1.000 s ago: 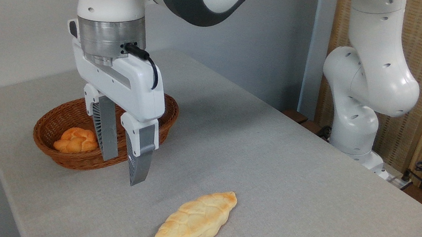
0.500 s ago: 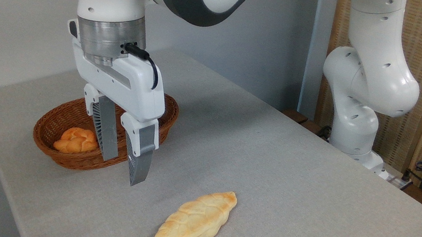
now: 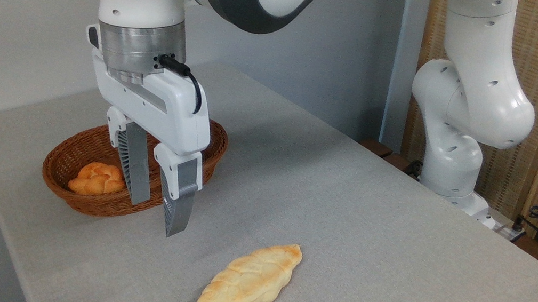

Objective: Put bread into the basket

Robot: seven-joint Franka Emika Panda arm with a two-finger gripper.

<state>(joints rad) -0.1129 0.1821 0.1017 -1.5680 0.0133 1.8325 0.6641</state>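
Your hand (image 3: 155,219): released, empty, above basket (image 3: 78,199) rim | bread (image 3: 249,280): flat on counter (image 3: 369,232), near front edge, apart from basket

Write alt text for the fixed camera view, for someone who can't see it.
A white robot arm's open gripper hangs empty above a grey table, its fingers pointing down near a brown wicker basket. A long pale braided bread lies on the table to the right of the gripper, outside the basket, which holds a small orange knotted bun.
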